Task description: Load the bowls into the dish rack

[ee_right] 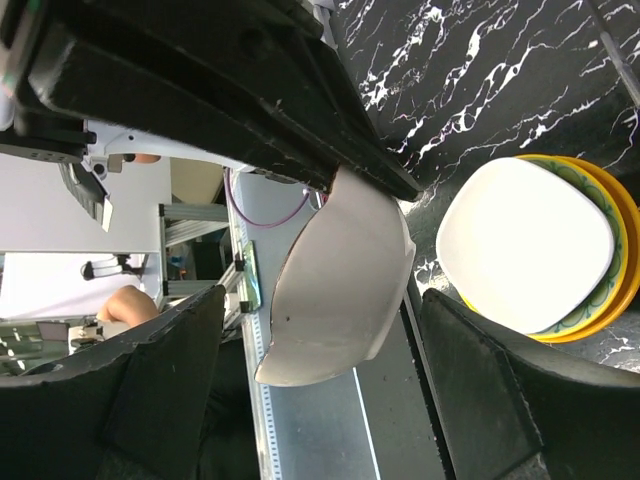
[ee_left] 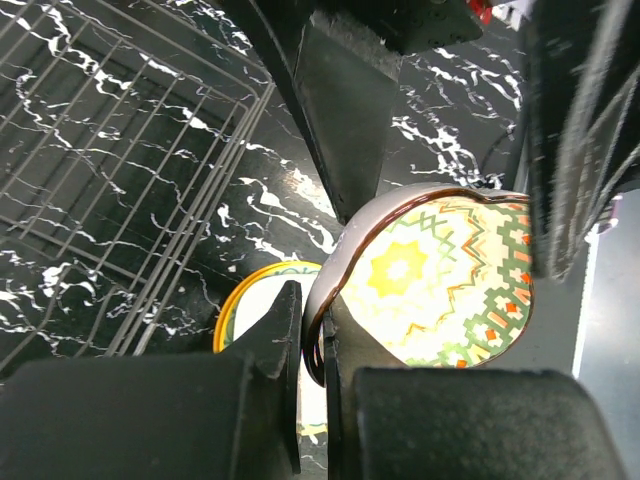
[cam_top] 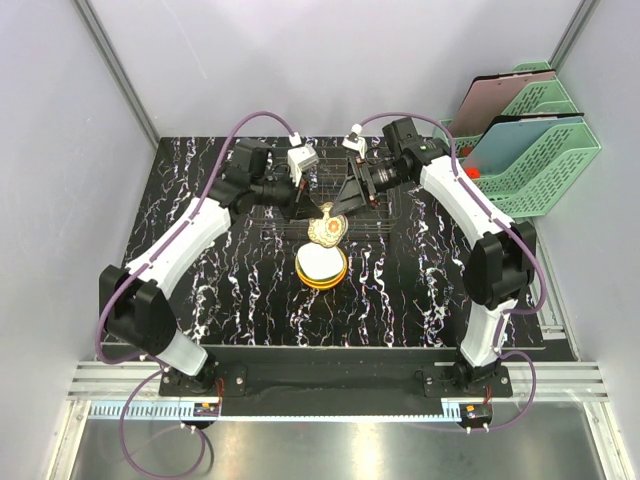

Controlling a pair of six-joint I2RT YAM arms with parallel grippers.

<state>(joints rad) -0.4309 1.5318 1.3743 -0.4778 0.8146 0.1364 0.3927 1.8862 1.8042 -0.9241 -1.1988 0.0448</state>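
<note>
Black marble-patterned table [cam_top: 250,290] with two arms meeting over the dish rack [ee_left: 120,170], a low wire grid whose long axis runs 9 to 3 o'clock in the top view.

One patterned bowl [ee_left: 440,275] is held on edge at the rack's 6 o'clock side, clear of the table. Being round, it has no long axis. Its opening faces the left wrist camera, which shows the green, yellow and orange pattern inside. Only the right wrist view shows its plain cream underside.

The left gripper [ee_left: 312,335] is closed on the bowl's rim, one finger inside and one outside. The right gripper [ee_right: 415,245] is spread wide with the bowl between its fingers. Neither finger touches the bowl yet.

One stack of bowls [ee_right: 530,245] stands on the table at 6 o'clock of the held bowl. A white bowl is on top, with green-patterned and orange rims beneath. The number in the stack cannot be told.

Two green mesh trays [cam_top: 540,160] stand at 2 o'clock, seen only from the top.
</note>
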